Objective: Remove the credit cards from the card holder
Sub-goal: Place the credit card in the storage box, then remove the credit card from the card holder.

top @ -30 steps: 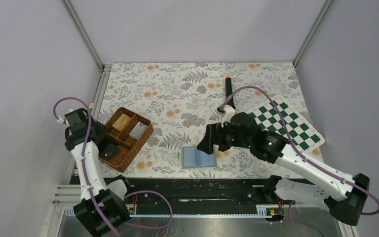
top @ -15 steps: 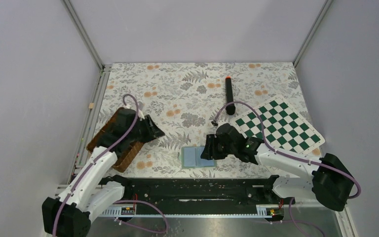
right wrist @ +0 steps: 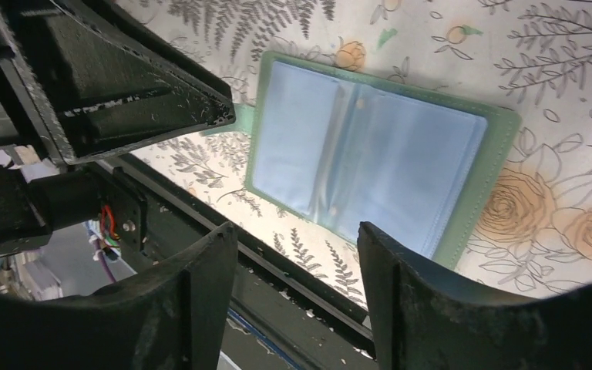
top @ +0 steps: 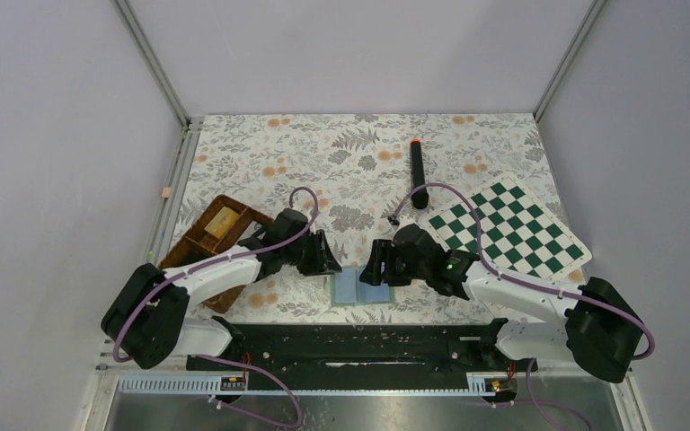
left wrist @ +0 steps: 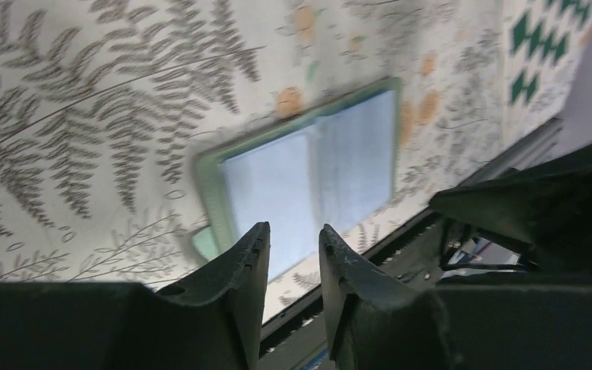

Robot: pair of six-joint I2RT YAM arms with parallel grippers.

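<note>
Here one card holder [top: 350,287] lies open flat at lower centre, by the near edge of the floral cloth [top: 323,171], its pale blue sleeves unreadable for cards; one wicker tray [top: 199,235] at left holds one tan block [top: 223,220]. The left gripper [left wrist: 293,235], narrowly parted, and right gripper [right wrist: 297,231], spread wide, flank it, both empty, with open room above

Plain pale grey walls [top: 359,54] and metal corner posts [top: 149,58] enclose a fern-and-flower patterned tablecloth [top: 323,162].
</note>
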